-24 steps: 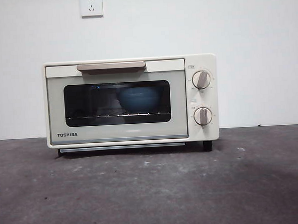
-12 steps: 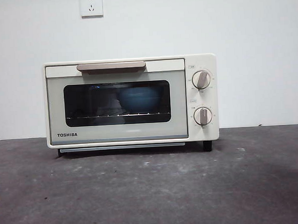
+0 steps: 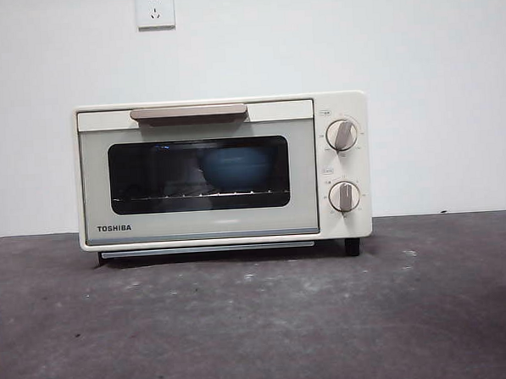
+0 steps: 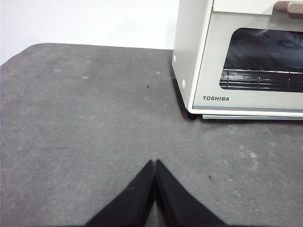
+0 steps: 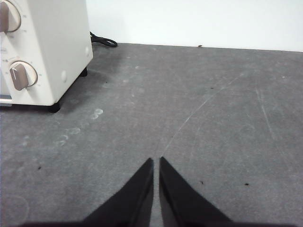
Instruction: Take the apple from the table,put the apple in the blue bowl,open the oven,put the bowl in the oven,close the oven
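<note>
The cream-white TOSHIBA oven [image 3: 222, 170] stands at the back of the table [image 3: 260, 325] with its door closed. Through the dark glass I see the blue bowl [image 3: 237, 166] resting on the rack inside. The apple is hidden from me. My left gripper [image 4: 155, 163] is shut with nothing in it, hovering over bare table off the oven's [image 4: 241, 56] TOSHIBA-logo corner. On the knob side of the oven [image 5: 42, 52], my right gripper [image 5: 156, 161] is likewise shut and holds nothing. Neither arm shows in the front view.
A white wall with a power socket [image 3: 155, 8] rises behind the oven. A black cable [image 5: 103, 40] lies on the table behind the oven's knob side. Pale scuffs mark the grey surface.
</note>
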